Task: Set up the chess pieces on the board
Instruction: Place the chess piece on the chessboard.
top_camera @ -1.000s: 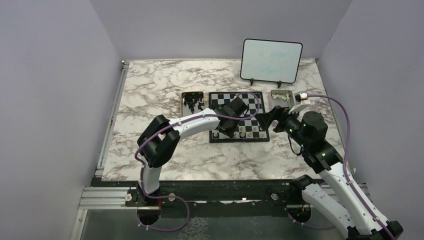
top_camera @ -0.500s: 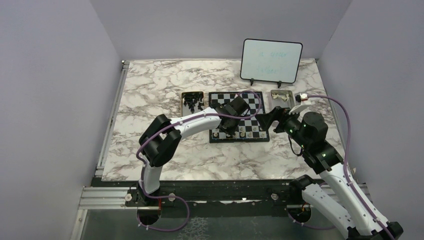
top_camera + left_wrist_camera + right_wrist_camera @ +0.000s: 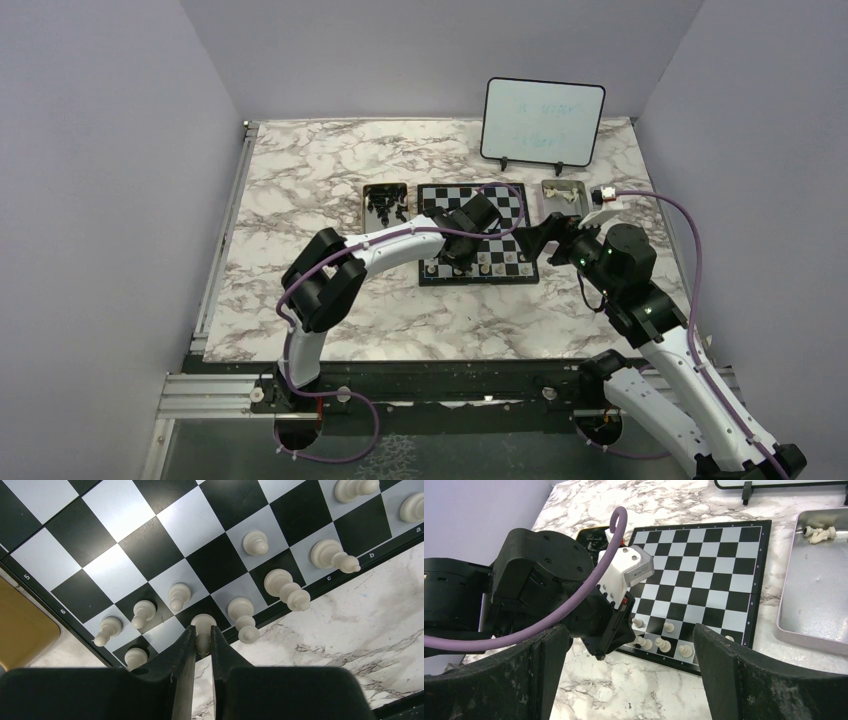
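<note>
The left claw (image 3: 202, 639) is drawn narrow, and a cream piece (image 3: 202, 624) is pinched between its fingers at an edge-row square of the board (image 3: 125, 510); whether the piece is lifted cannot be told. Other pieces (image 3: 243, 617) are ranged in two rows to either side of the claw along that edge, and bare squares are spread beyond its tips. The right claw (image 3: 631, 635) is held wide and empty near the board's corner, with a tray (image 3: 819, 595) just to its right.
</note>
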{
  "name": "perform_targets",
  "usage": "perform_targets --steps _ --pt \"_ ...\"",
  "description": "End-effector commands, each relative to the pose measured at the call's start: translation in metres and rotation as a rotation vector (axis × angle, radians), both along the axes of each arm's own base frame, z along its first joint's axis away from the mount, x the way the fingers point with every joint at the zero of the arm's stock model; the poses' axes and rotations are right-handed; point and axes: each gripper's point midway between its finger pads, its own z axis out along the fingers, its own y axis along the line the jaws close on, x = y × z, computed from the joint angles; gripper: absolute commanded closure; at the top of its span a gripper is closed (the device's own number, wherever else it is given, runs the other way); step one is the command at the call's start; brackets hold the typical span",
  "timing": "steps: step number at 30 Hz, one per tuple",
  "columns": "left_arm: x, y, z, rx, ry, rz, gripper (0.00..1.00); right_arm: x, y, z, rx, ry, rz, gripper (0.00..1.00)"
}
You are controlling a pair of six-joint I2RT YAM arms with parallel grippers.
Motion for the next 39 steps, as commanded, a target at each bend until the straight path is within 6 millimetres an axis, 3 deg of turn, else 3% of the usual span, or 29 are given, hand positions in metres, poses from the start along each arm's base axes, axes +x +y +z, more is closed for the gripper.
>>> perform_targets --steps 1,10,19,32,39 --pt "0.005 -0.008 0.003 0.001 -0.027 -0.011 0.82 -0.001 -0.003 0.005 -0.01 -0.014 -0.014 0.0" --pt "0.004 -0.006 0.0 0.011 -0.028 -0.009 0.78 -0.001 -0.003 0.002 -0.009 -0.008 -0.01 0.0" --pt "0.007 -0.009 0.011 -0.008 -0.047 -0.01 0.72 -0.002 -0.002 -0.001 -0.007 -0.002 -0.006 0.0" --pt "0.015 -0.009 0.061 -0.078 -0.115 0.002 0.67 0.002 -0.003 -0.005 0.012 0.031 -0.034 0.0" --pt "0.03 0.0 0.096 -0.146 -0.184 0.005 0.55 0.008 -0.015 -0.008 0.009 0.035 -0.116 0.0"
